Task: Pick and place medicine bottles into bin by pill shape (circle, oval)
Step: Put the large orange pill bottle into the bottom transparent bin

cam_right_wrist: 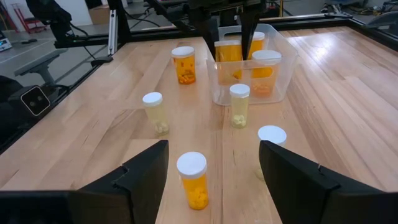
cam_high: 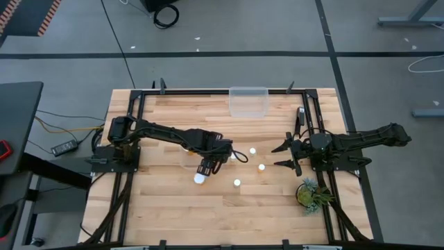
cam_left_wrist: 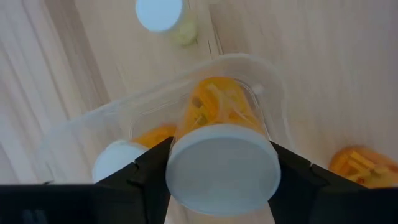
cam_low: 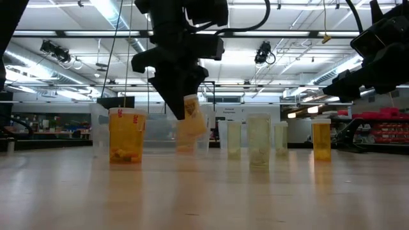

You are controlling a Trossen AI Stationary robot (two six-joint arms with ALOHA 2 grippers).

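1. Bottle [cam_left_wrist: 221,155] clamped in left hand [cam_left_wrist: 217,165], hung over bin [cam_left_wrist: 273,93] beside another bottle.
2. Right hand [cam_right_wrist: 211,180] spread apart, parked near plant [cam_high: 310,193].
3. Risked tipping on bin's wall if released off-centre.

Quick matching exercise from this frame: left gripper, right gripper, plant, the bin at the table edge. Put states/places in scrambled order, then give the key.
Things:
1. left gripper
2. right gripper
3. plant
4. edge bin

States/places:
A. open, holding nothing
B. against the table's edge rail, away from both grippers
C. shut on an orange bottle over the centre bin
D. on the table beside the right arm's base

Pairs: 1-C, 2-A, 3-D, 4-B
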